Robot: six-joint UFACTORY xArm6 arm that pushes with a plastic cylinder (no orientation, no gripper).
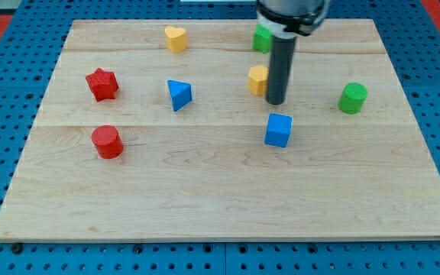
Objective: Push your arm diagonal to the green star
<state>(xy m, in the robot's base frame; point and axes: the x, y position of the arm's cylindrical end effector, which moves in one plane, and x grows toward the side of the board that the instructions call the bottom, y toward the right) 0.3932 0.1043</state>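
Now, worktop: pale wooden board carrying eight small blocks
Arm: no gripper fitted, only a rod; nothing to spread or pinch
Green star: twelve o'clock edge, half hidden behind the rod; probably light, rigid, slides easily; nudge a flat side
My tip: touching yellow block; blue cube near, at six o'clock

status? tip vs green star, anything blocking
My tip down on the board, touching right of the yellow block. Green star just above toward the view's top, half hidden behind the arm. Yellow block sits close beside the path.
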